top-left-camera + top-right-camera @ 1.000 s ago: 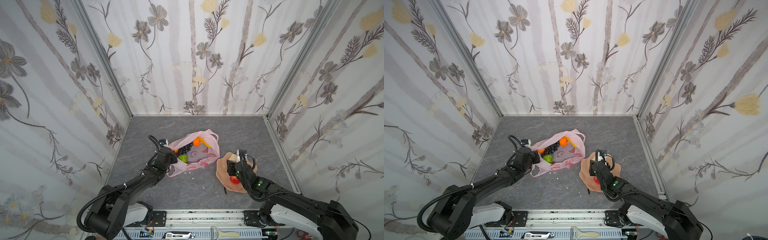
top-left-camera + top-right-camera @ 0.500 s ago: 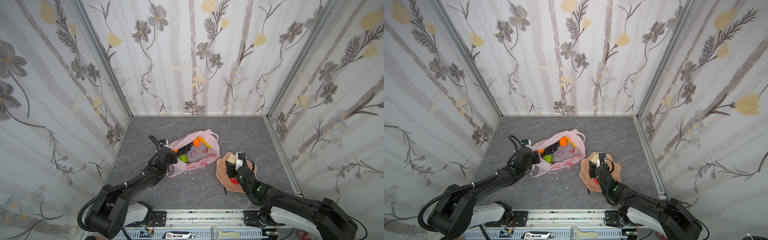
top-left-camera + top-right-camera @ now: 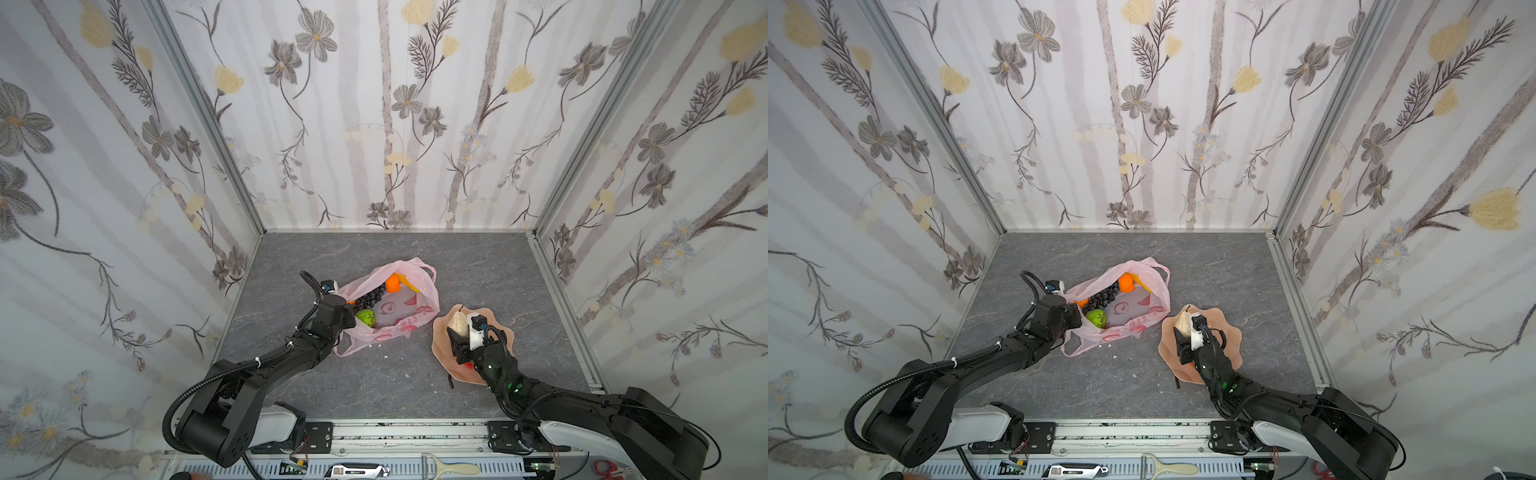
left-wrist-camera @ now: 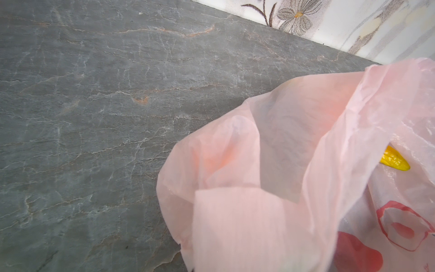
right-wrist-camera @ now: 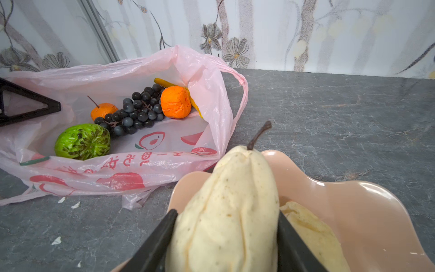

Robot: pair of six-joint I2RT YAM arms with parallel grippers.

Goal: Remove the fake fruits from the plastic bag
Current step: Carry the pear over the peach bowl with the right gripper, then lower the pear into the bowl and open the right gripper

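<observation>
Two claws on record. Right claw [image 5: 226, 219]: jaws clamped on either side of a beige pear [image 5: 235, 188], stem pointing away from the wrist, carried just above the far left part of a peach-pink wavy-edged dish [image 5: 367, 212]. Dish contents: a second pear [image 5: 310, 230] lying beside the held one, and, in a top view, a red fruit [image 3: 469, 365] mostly hidden under the arm. Dish stands on the grey stone-patterned tabletop [image 3: 415, 386], just right of the plastic bag [image 5: 131, 70]. Left claw [image 3: 348, 308]: jaws together, pinching the bag's left rim, pink film drawn up close against its wrist camera. Bag lies open on the tabletop, mouth facing up, red printed marks on its near side, one loop handle trailing toward the arms. Bag contents: green bumpy fruit [image 5: 82, 141] nearest the left claw; dark grape bunch [image 5: 136, 110] in the middle; smaller orange [image 5: 103, 110] with a stem behind the grapes; orange [image 5: 176, 101] at the far end, resting against the banana [image 5: 164, 83]. Loose items: a few white scraps [image 5: 61, 199] on the tabletop beside the bag.
</observation>
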